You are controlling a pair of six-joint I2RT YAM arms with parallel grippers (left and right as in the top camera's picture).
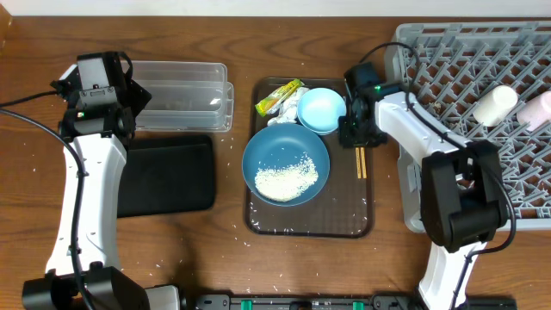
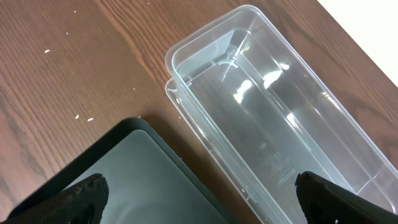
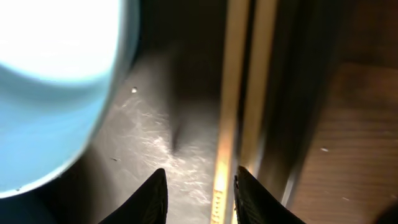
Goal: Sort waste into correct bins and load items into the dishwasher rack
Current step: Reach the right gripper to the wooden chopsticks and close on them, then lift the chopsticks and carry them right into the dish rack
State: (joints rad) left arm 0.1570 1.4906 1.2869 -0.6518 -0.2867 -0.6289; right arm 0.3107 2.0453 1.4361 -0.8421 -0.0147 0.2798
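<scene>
The left tool (image 2: 200, 200) hangs released with nothing in it, its 2 fingertips (image 2: 81, 193) wide apart above the spot where the clear tub (image 1: 185, 95) meets the black tray (image 1: 168, 172). The tub and the tray lie just beside each other on the table (image 1: 215, 250). A few loose rice grains dot the wood near them. Across the table, the right tool (image 3: 202, 194) is low over the right side of the brown serving tray (image 1: 344, 220). It is parted, its fingers straddling the chopsticks (image 1: 361, 162) without gripping them, right beside the light-blue bowl (image 1: 321, 109). On the same tray sits the dark-blue bowl (image 1: 267, 151) with the rice heap (image 1: 287, 179) inside it. The yellow-green wrapper (image 1: 280, 96) and the crumpled tissue (image 1: 287, 112) lie at the tray's far end, against the 2 bowls. In the grey rack (image 1: 465, 77) the white cup (image 1: 494, 105) lies on its side, with the pink cup (image 1: 538, 110) next to it at the frame's edge.
</scene>
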